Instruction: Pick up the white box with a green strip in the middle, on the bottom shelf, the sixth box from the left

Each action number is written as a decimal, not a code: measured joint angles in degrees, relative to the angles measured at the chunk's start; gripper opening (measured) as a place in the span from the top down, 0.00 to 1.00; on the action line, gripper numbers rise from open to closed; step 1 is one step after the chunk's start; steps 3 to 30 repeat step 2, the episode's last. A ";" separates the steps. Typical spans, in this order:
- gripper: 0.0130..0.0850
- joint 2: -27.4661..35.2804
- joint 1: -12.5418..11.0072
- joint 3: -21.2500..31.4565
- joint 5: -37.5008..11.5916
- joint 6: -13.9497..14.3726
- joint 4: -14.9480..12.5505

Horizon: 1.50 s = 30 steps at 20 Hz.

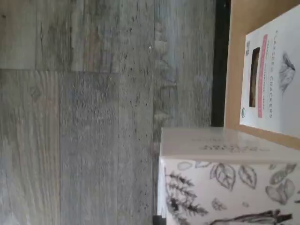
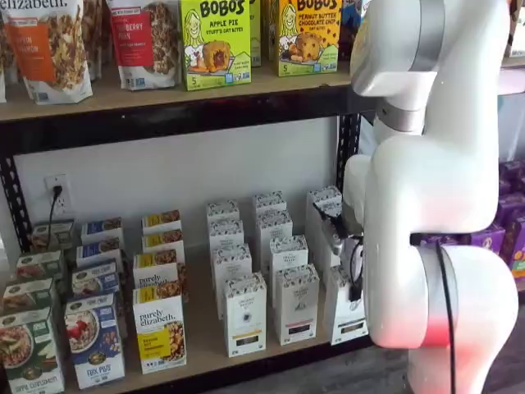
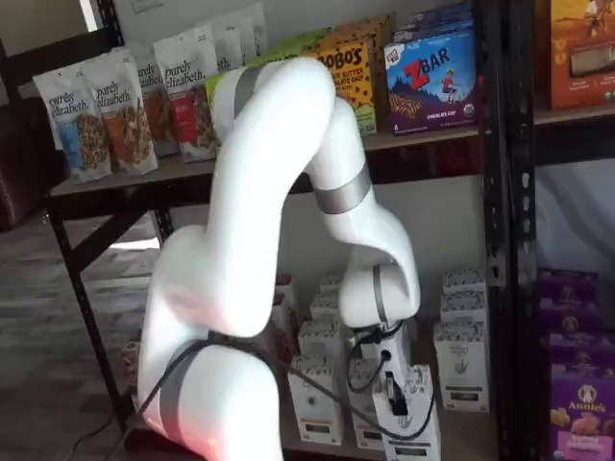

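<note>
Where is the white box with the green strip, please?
In both shelf views the white box stands at the front of the bottom shelf, under the gripper, right of the orange-strip and pink-strip cartons.

Purely Elizabeth granola bags (image 2: pixel 51 45) and yellow Bobo's oat-bite boxes (image 2: pixel 215 41) line the upper shelf. Below, shorter purely elizabeth boxes (image 2: pixel 159 330) stand near a wall outlet (image 2: pixel 56 194). A Zbar box (image 3: pixel 430 79) and purple Annie's boxes (image 3: pixel 579 403) show too.
</note>
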 joint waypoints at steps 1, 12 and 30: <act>0.50 -1.02 0.14 1.05 -0.25 1.01 -0.89; 0.50 -2.02 0.31 2.01 -0.26 2.16 -1.89; 0.50 -2.02 0.31 2.01 -0.26 2.16 -1.89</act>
